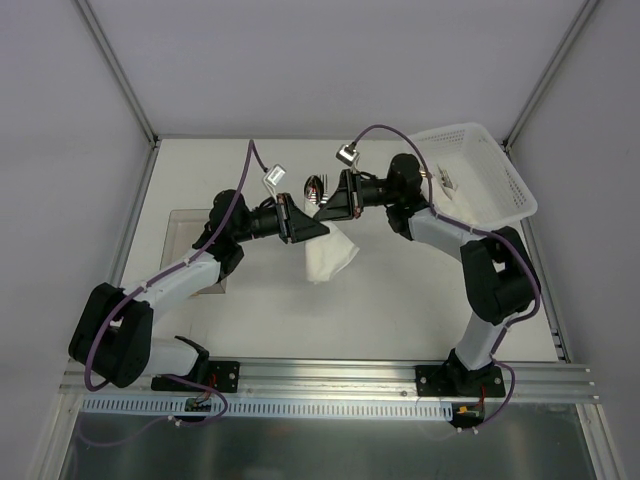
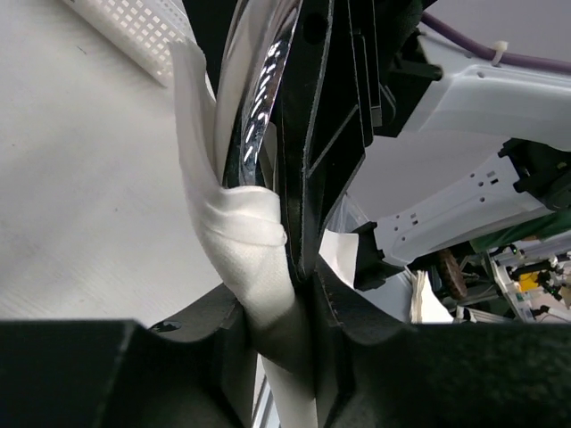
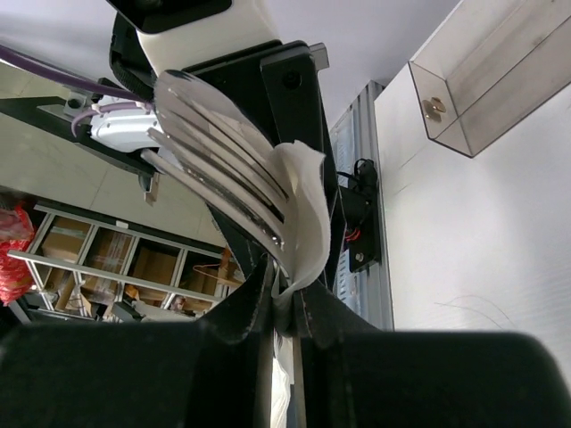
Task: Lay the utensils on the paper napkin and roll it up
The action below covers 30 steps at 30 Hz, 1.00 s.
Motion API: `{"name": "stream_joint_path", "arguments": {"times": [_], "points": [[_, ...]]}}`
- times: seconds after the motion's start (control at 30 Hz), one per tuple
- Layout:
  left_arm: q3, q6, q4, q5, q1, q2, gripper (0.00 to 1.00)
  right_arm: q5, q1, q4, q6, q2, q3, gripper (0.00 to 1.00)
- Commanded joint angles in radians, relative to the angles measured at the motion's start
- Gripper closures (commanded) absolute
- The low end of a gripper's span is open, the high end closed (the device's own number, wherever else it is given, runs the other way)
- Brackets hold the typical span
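Observation:
Both grippers meet above the middle of the table and hold one bundle in the air. The paper napkin is wrapped around the utensils, and its loose end hangs down. My left gripper is shut on the napkin's wrapped part; a shiny utensil sticks out above it. My right gripper is shut on the napkin at the fork tines. The rest of each utensil is hidden inside the napkin.
A white lattice basket stands at the back right, with a small item inside; its corner shows in the left wrist view. A clear plastic box lies at the left, also in the right wrist view.

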Motion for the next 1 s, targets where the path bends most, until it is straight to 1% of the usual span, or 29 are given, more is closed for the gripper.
{"name": "stream_joint_path", "arguments": {"times": [0.0,0.03,0.13,0.17,0.2,0.23,0.27,0.33,0.37,0.43,0.47,0.5,0.53,0.57,0.6,0.67,0.7,0.73,0.77,0.8,0.87,0.9,0.93,0.97], "points": [[-0.022,-0.002,0.036,0.013,0.006,-0.005,0.79,-0.042,0.014,0.266,0.196,0.001,0.019,1.0],[-0.021,-0.001,0.032,0.013,0.008,-0.008,0.85,-0.044,0.018,0.266,0.194,0.003,0.019,1.0],[-0.013,0.001,0.017,0.013,0.008,-0.011,0.94,-0.041,0.026,0.266,0.194,0.001,0.019,1.0],[-0.01,0.001,0.015,0.016,0.006,-0.011,0.99,-0.042,0.028,0.264,0.196,0.001,0.022,1.0],[-0.013,-0.002,0.018,0.016,0.008,-0.01,1.0,-0.039,0.028,0.261,0.196,0.003,0.026,1.0],[-0.016,-0.005,0.021,0.013,0.008,-0.013,1.0,-0.039,0.028,0.258,0.2,0.005,0.031,0.97],[-0.025,-0.005,0.024,0.008,0.006,-0.017,1.0,-0.039,0.026,0.253,0.204,0.006,0.046,0.86],[-0.037,-0.004,0.033,-0.021,0.008,-0.037,1.0,-0.038,0.019,0.24,0.202,0.008,0.059,0.72],[-0.048,-0.001,0.033,-0.035,0.006,-0.045,1.0,-0.032,0.012,0.232,0.2,0.006,0.063,0.59],[-0.053,0.01,0.02,-0.062,0.009,-0.069,1.0,-0.021,-0.007,0.169,0.181,0.0,0.076,0.51],[-0.057,0.015,0.013,-0.068,0.011,-0.077,1.0,-0.004,-0.03,0.134,0.136,-0.006,0.077,0.47],[-0.056,0.019,0.007,-0.073,0.012,-0.082,1.0,0.003,-0.043,0.105,0.112,-0.014,0.079,0.45],[-0.057,0.019,0.001,-0.081,0.014,-0.089,1.0,0.013,-0.055,0.018,0.081,-0.02,0.085,0.44],[-0.062,0.018,0.001,-0.085,0.015,-0.099,1.0,0.031,-0.076,-0.042,0.0,-0.038,0.089,0.43],[-0.062,0.016,-0.002,-0.09,0.018,-0.106,1.0,0.043,-0.084,-0.163,-0.043,-0.049,0.095,0.43],[-0.07,0.013,-0.002,-0.111,0.02,-0.119,1.0,0.075,-0.104,-0.294,-0.141,-0.075,0.118,0.42],[-0.071,0.009,0.0,-0.118,0.023,-0.123,1.0,0.089,-0.107,-0.366,-0.263,-0.086,0.129,0.42],[-0.071,0.006,0.0,-0.122,0.031,-0.128,1.0,0.111,-0.112,-0.541,-0.334,-0.095,0.141,0.41],[-0.073,0.001,0.006,-0.131,0.035,-0.135,1.0,0.163,-0.12,-0.643,-0.409,-0.104,0.172,0.41],[-0.073,-0.005,0.004,-0.137,0.04,-0.139,1.0,0.192,-0.121,-0.797,-0.538,-0.117,0.184,0.4],[-0.071,-0.004,-0.009,-0.162,0.057,-0.161,1.0,0.272,-0.145,-0.897,-0.617,-0.13,0.198,0.4],[-0.074,0.001,-0.029,-0.205,0.063,-0.175,1.0,0.295,-0.158,-0.926,-0.641,-0.138,0.195,0.4],[-0.082,0.002,-0.037,-0.231,0.067,-0.189,1.0,0.309,-0.169,-0.961,-0.68,-0.156,0.194,0.42],[-0.085,0.007,-0.052,-0.26,0.083,-0.22,1.0,0.321,-0.191,-0.978,-0.701,-0.17,0.192,0.5]]}}
